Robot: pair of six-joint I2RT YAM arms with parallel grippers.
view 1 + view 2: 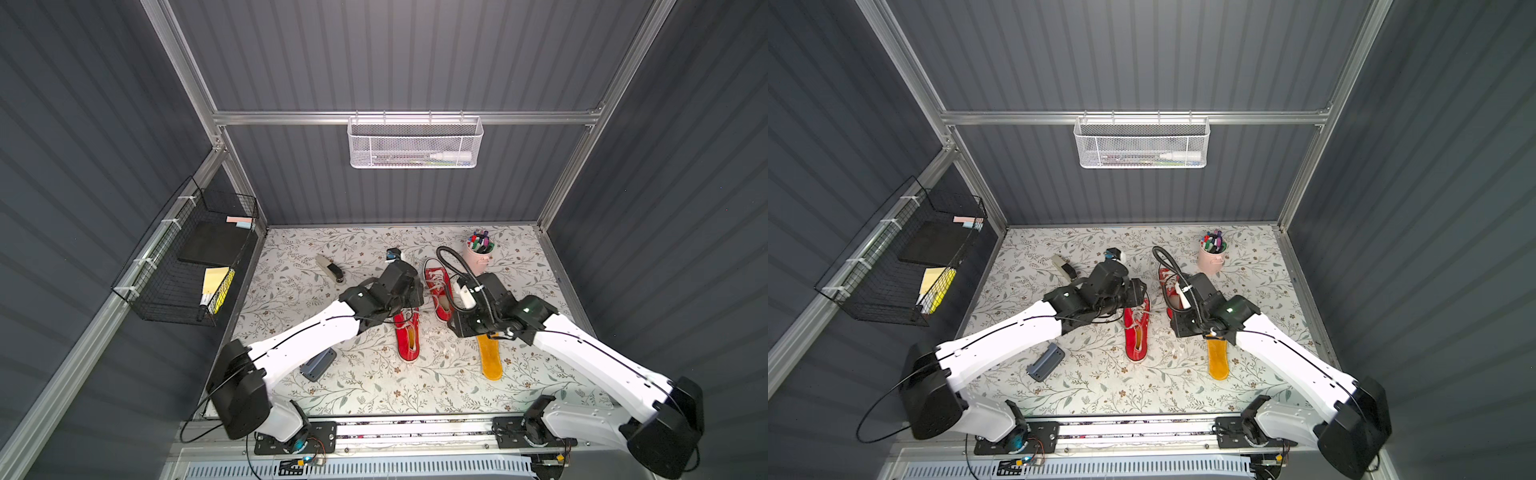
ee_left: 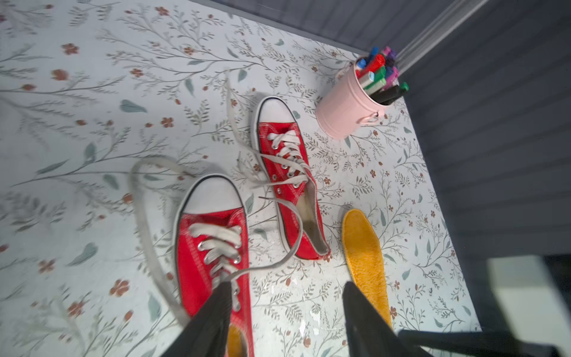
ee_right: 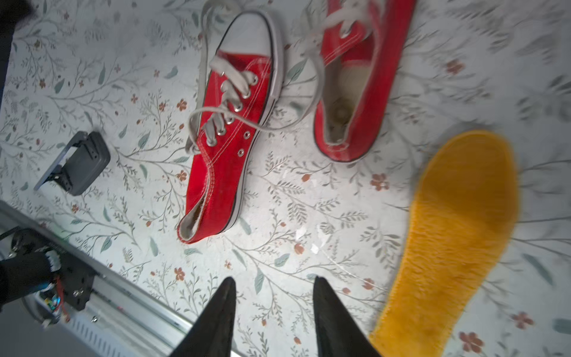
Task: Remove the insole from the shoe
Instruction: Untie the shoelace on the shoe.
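1. Red canvas marks both sneakers on the floral table [image 1: 374, 395]. The near shoe [image 1: 407, 340] lies toward the robot's side, and the far shoe [image 1: 438, 295] lies just behind it and to the right. The two are close but apart, with their loose white laces trailing across each other.
2. A yellow insole [image 1: 489, 357] lies flat on the table to the right of both shoes and touches neither. In the right wrist view the same insole [image 3: 457, 235] shows a fuzzy surface.
3. The far shoe [image 3: 355, 92] shows only a pale lining in its opening.
4. A second yellow insole [image 2: 234, 341] sits inside the near shoe [image 2: 213, 247] and shows through the heel opening.
5. The left gripper [image 2: 287, 284] hangs over the near shoe with its jaws partly open and nothing between them. One finger sits above the laces, and I cannot tell whether a lace touches it.
6. The right gripper [image 3: 274, 279] hovers over bare table beside the loose insole, jaws apart and empty.
7. A pink cup of markers [image 1: 478, 253] stands near the back right corner.
8. A small grey device [image 1: 318, 365] lies to the left of the near shoe, well apart from it.
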